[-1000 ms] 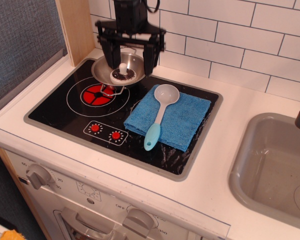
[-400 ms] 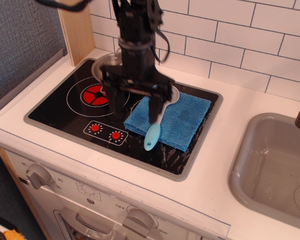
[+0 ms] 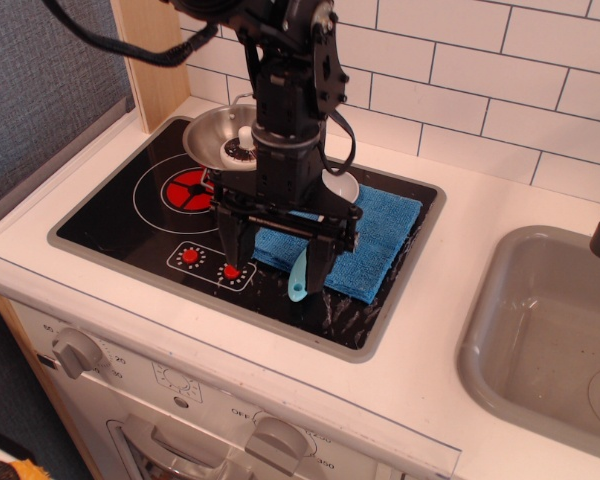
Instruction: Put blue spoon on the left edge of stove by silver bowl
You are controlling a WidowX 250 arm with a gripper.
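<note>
Leftmost, the stove point(image 3: 110, 215) carries its red burner point(image 3: 192, 188), and the bowl point(image 3: 217, 138) sits at the back just behind that ring. Next, the gripper point(image 3: 276, 262) hangs low over the front of the stove with its two dark fingers point(image 3: 233, 245) spread apart, holding nothing, one over the knob marks and the other beside the spoon point(image 3: 302, 274) handle. Rightward, the spoon lies on the cloth point(image 3: 375, 235), its handle tip pointing to the front, and the sink point(image 3: 490, 310) is well apart at the far right.
</note>
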